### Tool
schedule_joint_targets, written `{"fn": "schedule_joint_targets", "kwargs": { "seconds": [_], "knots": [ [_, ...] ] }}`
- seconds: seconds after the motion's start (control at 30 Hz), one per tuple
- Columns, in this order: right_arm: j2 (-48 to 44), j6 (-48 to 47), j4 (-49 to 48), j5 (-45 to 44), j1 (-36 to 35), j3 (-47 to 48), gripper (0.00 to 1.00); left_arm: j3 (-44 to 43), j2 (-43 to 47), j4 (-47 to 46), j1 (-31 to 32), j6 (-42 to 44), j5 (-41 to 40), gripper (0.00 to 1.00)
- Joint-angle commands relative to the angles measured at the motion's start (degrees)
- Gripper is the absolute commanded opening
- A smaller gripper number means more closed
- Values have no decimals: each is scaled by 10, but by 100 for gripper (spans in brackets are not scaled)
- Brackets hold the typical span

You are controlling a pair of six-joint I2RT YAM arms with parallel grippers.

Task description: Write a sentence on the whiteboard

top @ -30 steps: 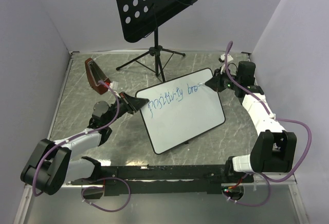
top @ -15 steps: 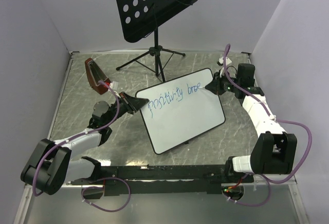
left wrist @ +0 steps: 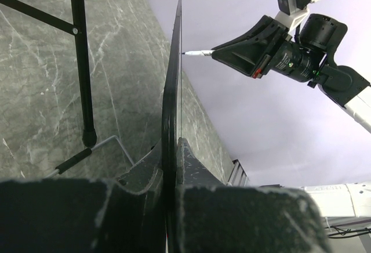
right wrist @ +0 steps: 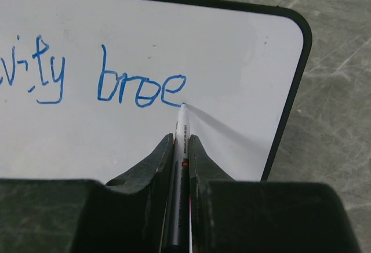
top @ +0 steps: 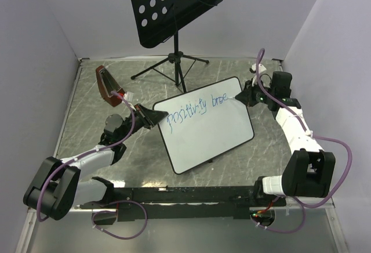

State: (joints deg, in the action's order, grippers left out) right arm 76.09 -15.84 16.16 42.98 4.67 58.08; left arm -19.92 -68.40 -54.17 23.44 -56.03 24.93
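1. The whiteboard point(top: 208, 134) carries the sentence point(top: 196, 109) in blue handwriting, a single line along its far edge, reading roughly "positivity bree".
2. The right wrist view shows the line's end, "…vity bree", stopping short of the board's corner.
3. The print on the marker point(right wrist: 181, 140) is too small to read.

The whiteboard point(right wrist: 203, 44) looks smooth and glossy, the table point(top: 264, 148) veined grey stone, the music stand point(top: 168, 3) matt black metal.

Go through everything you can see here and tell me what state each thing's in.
Whiteboard: edge clamped, partly written.
Sentence: unfinished, one blue line.
Marker: uncapped, tip touching the board.
Left gripper: shut on the whiteboard.
Right gripper: shut on the marker.
Music stand: upright, behind the board.
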Motion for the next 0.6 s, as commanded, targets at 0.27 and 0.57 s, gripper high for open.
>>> {"fn": "schedule_joint_targets", "kwargs": {
  "seconds": [0.27, 0.57],
  "knots": [
    [35, 52, -76, -10, 5, 71, 0, -20, 5, -65, 3, 27, 22, 1],
    [59, 52, -76, -19, 4, 80, 0, -23, 4, -62, 3, 28, 24, 1]
  ]
}}
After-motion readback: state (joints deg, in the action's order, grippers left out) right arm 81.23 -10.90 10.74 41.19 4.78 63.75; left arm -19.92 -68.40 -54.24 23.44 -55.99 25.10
